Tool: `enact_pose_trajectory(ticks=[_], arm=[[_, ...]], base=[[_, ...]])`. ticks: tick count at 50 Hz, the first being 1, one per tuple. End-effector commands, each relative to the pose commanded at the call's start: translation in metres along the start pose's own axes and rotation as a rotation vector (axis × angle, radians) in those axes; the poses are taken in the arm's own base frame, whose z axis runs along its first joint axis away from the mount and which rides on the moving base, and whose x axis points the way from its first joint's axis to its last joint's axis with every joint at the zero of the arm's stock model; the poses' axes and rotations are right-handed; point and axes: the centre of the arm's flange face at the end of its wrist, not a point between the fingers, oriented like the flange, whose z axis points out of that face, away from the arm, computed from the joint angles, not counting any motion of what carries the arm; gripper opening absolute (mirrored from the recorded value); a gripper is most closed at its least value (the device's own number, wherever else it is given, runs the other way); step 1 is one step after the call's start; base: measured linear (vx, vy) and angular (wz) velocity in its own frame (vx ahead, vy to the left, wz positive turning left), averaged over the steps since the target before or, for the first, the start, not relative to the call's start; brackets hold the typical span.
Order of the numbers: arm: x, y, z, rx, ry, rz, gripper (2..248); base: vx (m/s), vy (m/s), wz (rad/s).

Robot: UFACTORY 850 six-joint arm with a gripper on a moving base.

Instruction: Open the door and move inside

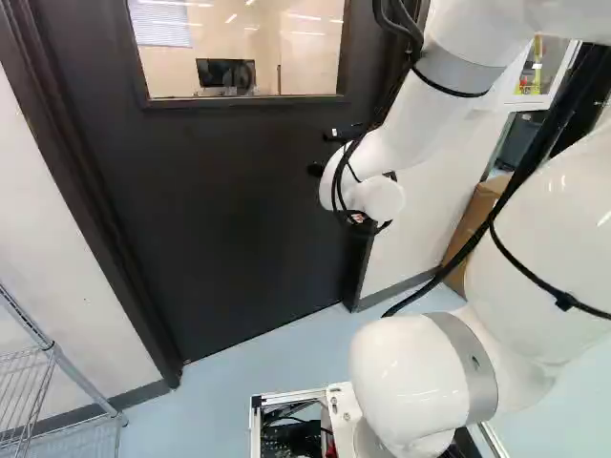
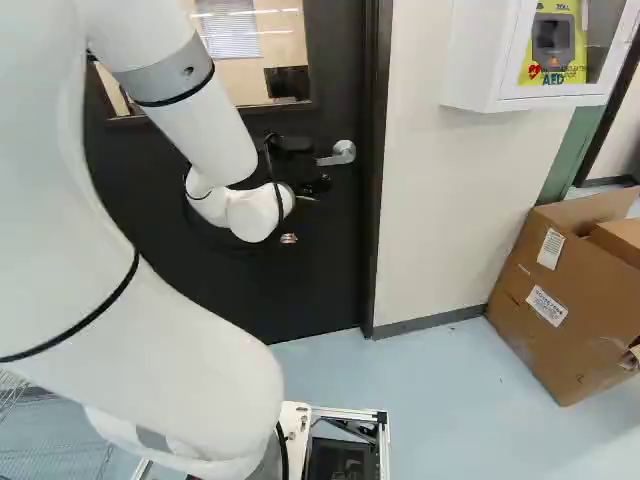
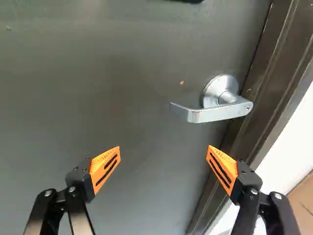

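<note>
Pale blue floor (image 2: 400,370) runs from my base (image 2: 382,440) up to the foot of the dark door (image 1: 220,219). A wire rack (image 1: 59,358) stands at the left of the left base view. My arm (image 1: 415,372) rises from the base and reaches forward, bringing the tool (image 3: 164,147) close to the door. Its 2 fingers stand wide apart, released, with nothing between the orange pads (image 3: 104,166).

The handle (image 3: 210,114), 1 silver lever, sits ahead of the tool, off toward the finger nearer the frame (image 3: 266,73). It lies level, its free end pointing away from the frame, and neither finger touches it. The door looks closed. Past the frame are the wall (image 2: 430,190), a white cabinet (image 2: 470,60) and a cardboard box (image 2: 565,305); through the window (image 1: 239,48) I see a monitor (image 1: 226,74) in the room beyond.

I judge this as step 1, lining up on the handle. Next I'd shift the tool toward the frame and forward until the lever sits between the pads, then turn it down. Too far over, and a finger could catch the frame. Moving the door and driving in come after that.
</note>
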Motion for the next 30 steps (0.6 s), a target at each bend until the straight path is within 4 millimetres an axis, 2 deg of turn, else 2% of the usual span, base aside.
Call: enact_pose_trajectory(ticks=[30], arm=[[0.033, 0.000, 0.008, 0.000, 0.072, 0.000, 247]], base=[[0.000, 0.000, 0.000]])
